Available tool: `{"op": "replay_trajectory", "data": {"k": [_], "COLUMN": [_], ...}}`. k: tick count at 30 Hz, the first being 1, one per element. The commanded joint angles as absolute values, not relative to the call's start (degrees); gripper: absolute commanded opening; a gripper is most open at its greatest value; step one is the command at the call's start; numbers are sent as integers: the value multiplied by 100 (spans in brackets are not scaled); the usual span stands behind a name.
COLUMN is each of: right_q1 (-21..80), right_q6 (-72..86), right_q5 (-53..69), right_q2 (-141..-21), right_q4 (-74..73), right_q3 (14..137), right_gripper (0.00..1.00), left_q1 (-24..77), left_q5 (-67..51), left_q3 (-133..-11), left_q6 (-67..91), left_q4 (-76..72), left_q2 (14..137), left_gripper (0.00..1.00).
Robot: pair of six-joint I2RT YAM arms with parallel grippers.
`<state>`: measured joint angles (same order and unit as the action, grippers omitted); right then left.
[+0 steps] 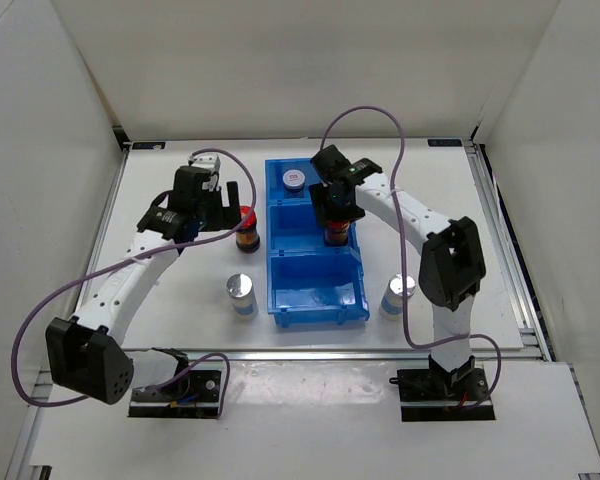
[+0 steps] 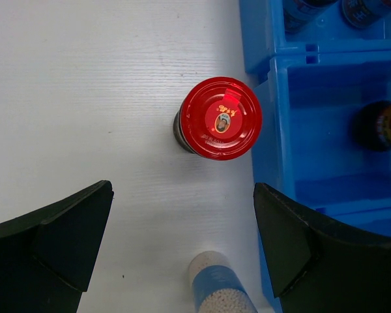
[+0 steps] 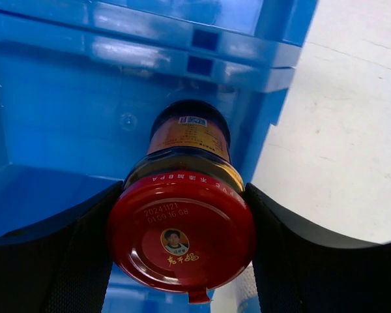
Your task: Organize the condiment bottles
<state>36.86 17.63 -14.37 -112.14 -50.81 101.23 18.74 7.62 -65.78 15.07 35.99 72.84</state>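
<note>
Six small bottles. A red-capped jar (image 1: 246,228) of dark glass stands upright on the white surface (image 1: 450,190), just left of the blue bin (image 1: 280,290). A second red-capped jar (image 1: 336,234), with an orange label, is clamped between the right fingers (image 3: 52,261) at the right side of the bin's middle compartment. A white-lidded bottle (image 1: 296,181) stands in the far compartment; another bottle (image 2: 362,10) near it shows only partly. A left silver-capped bottle (image 1: 241,295) and a right silver-capped bottle (image 1: 398,296), both with blue labels, stand upright on the surface either side of the bin's near end.
</note>
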Motion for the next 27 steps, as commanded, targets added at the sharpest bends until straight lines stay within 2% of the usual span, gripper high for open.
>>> {"op": "replay_trajectory", "data": {"k": [1,3,5,6,7,9,10,11,13,21,26,27], "right_q1": [3665,3612,3612,3612,3612,3612,3612,3612,3612,3612,3612,3612], "right_q6": [1863,1925,1978,1978,1978,2030,2030,2030,2030,1925,1925,1925], "right_q5": [-1328,-1248,-1248,-1248,-1248,-1248,-1248,-1248,-1397,-2082,-2083,-2083], "right_q2": [-11091,-11214,-11267,-11268,-11268,-11189,-11188,-11119,-11039,-10004,-8878,-8607], "right_q4": [-4632,-4632,-4632,-4684,-4685,-4737,-4737,-4737,-4895,-5361,-5361,-5361], "right_q3": [10318,10318,10318,10318,10318,10318,10371,10371,10485,10960,10312,10136], "right_gripper": [0,2,11,20,43,67,89,93,100,100,100,100], "left_q1": [1854,1854,1854,1854,1854,1854,1854,1854,1854,2091,2092,2092], "left_q5": [431,369,212,211,141,62,-17,-122,-193,-193,-141,-141], "left_q3": [-6873,-6943,-7013,-7092,-7093,-7154,-7224,-7225,-7277,-7348,-7549,-7619], "left_q6": [1547,1547,1547,1547,1547,1599,1600,1600,1600,1652,1705,1705], "left_q4": [3568,3568,3568,3568,3568,3568,3568,3516,3463,3270,3270,3270], "left_q2": [7356,7409,7540,7637,7690,7795,7900,7954,8137,8718,9236,9350], "left_gripper": [100,100,100,100,100,100,100,100,100,100,100,96]}}
